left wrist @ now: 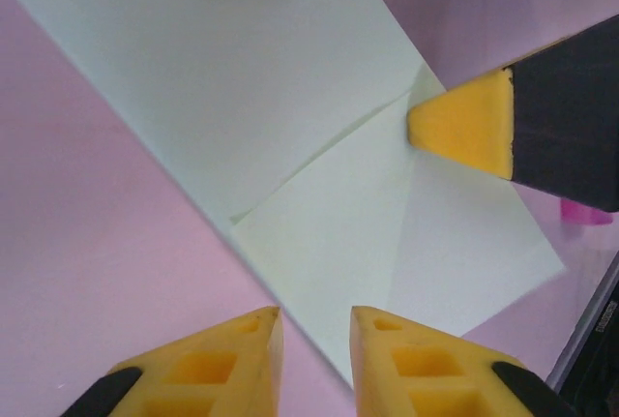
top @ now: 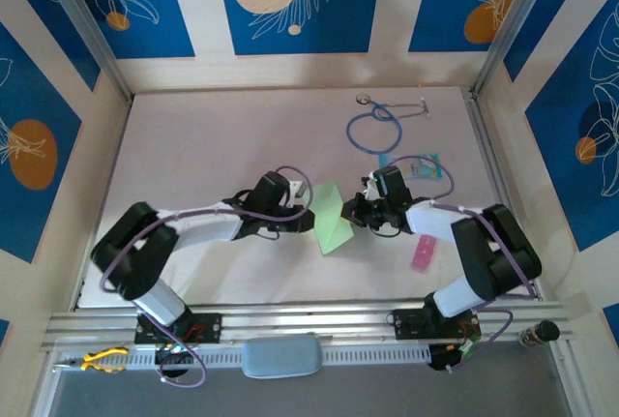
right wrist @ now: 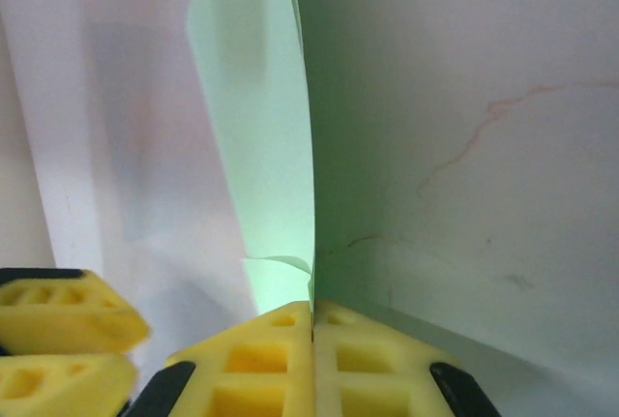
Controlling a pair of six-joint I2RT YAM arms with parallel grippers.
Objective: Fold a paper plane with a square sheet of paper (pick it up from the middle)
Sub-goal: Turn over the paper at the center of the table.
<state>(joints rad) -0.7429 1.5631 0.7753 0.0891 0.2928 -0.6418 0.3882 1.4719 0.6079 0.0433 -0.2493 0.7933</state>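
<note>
The square sheet of paper [top: 332,222] is light green, folded over into a slanted strip with creased flaps, not a dart. It is mid-table between both arms. My left gripper [top: 311,216] stands open at its left edge. In the left wrist view the sheet [left wrist: 290,98] is held up by my right gripper, its near edge passing under the gap of my left gripper [left wrist: 316,315], nothing clamped. My right gripper [top: 356,212] is shut on the sheet's right edge, its yellow fingertips [left wrist: 464,132] pinching it. The right wrist view has my right gripper [right wrist: 311,312] closed on the raised green sheet [right wrist: 261,146], with the left fingers [right wrist: 58,315] at lower left.
A blue stethoscope [top: 377,127] lies at the back of the table. A teal-and-white card [top: 423,167] sits behind the right arm and a small pink strip [top: 424,253] beside its elbow. Walls enclose the table on three sides.
</note>
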